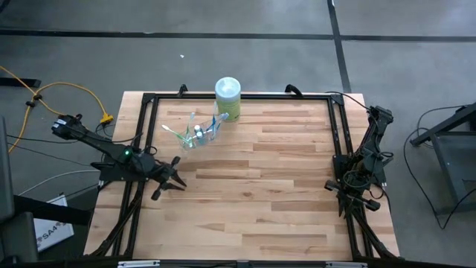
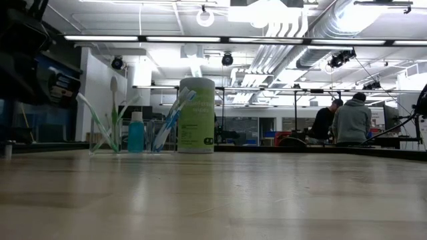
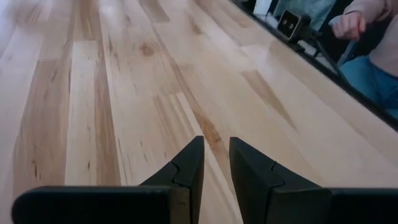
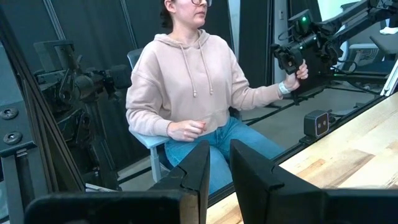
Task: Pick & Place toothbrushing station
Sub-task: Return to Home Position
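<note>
The toothbrushing station stands at the table's far left: a clear cup holding several slim toothbrushes, and a small blue bottle with more brushes beside it. My left gripper hovers over the table nearer than the cup. In the left wrist view its fingers stand narrowly open over bare wood. My right gripper is folded back at the table's right edge, narrowly open, with nothing between its fingers.
A tall white-and-green canister stands just behind the cup at the far edge. A black frame borders the table. A small camera sits on the near edge, and a seated person is beyond it. Bare wood fills the middle.
</note>
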